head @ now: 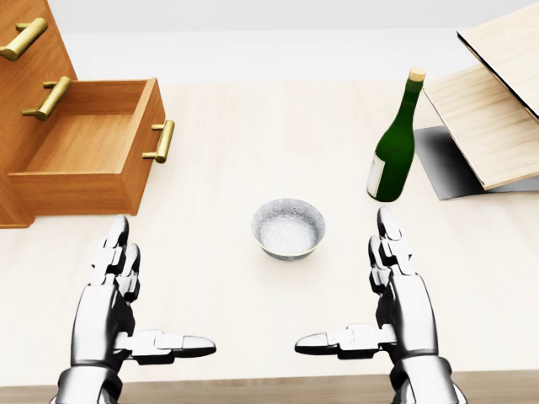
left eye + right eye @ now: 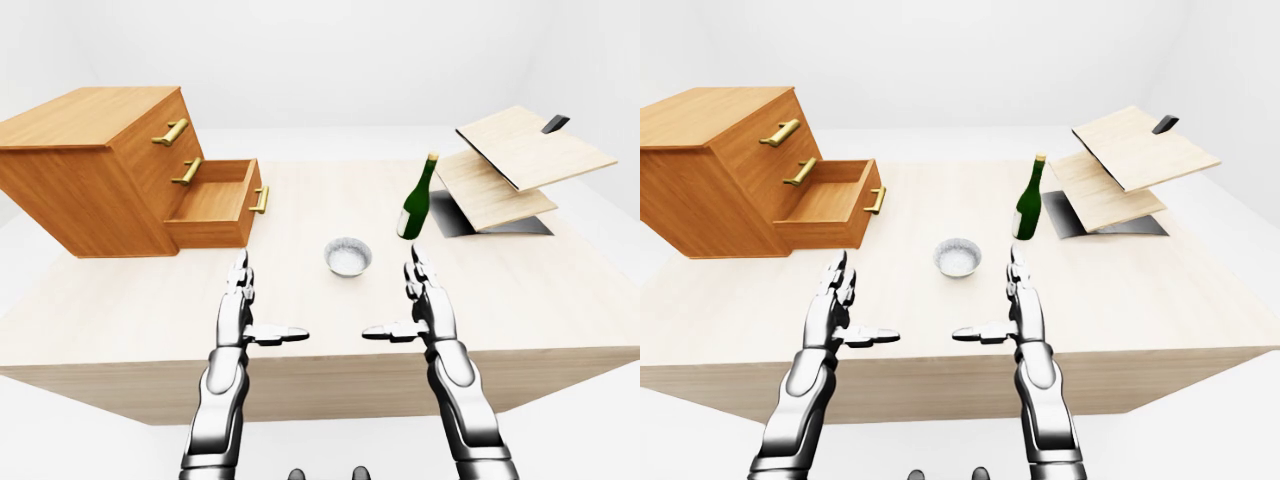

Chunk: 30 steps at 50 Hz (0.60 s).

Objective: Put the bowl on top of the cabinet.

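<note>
Small grey metal bowl (image 1: 288, 227) stands alone on pale wooden table (image 1: 244, 135), bare surface all round, between left hand (image 1: 109, 311) and right hand (image 1: 404, 307), both spread wide, neither touching it. Upright green glass bottle (image 1: 396, 143) just above right fingertips in head view. Pulled-out bottom drawer (image 1: 80, 143) juts from orange-brown wooden cabinet (image 2: 80, 190), left.

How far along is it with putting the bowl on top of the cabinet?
Done: nothing yet; the bowl sits on the table, untouched. In hand: nothing; the left hand and right hand are open and empty, either side of the bowl. Left: grasp the bowl, lift it, and set it on the cabinet at the left-eye view's left.
</note>
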### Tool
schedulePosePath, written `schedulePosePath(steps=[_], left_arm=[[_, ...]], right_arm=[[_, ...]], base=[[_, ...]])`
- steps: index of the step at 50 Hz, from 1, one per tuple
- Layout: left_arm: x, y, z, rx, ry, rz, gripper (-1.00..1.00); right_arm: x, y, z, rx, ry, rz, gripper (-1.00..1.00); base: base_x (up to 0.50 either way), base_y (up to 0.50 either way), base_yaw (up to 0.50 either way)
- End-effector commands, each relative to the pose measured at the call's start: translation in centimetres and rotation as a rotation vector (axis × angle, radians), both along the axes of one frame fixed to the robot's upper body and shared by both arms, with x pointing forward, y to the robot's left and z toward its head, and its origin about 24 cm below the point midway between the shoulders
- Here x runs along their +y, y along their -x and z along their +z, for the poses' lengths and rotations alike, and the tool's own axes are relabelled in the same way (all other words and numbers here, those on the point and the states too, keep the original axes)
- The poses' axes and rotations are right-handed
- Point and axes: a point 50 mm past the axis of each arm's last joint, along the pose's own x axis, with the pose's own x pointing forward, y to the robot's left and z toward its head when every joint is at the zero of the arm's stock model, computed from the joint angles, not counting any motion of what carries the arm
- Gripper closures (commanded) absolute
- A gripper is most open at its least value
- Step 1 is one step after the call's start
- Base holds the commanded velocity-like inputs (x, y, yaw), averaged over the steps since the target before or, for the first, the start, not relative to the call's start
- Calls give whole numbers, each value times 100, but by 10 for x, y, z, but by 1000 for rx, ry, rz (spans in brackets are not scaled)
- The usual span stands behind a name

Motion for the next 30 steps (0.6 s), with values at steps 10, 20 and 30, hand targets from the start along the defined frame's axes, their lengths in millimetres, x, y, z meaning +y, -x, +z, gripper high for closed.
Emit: schedulePosePath(steps=[10, 20, 30], left_arm=[[9, 18, 17, -57, -9, -9, -100], [19, 33, 39, -116, 10, -2, -100], [31, 59, 74, -260, 36, 12, -100]], right_arm=[[2, 28, 52, -183, 31, 38, -100], [1, 56, 84, -316, 56, 19, -100], [-2, 76, 102, -384, 79, 3, -100]], base=[[0, 0, 0], [0, 0, 0], [0, 0, 0]])
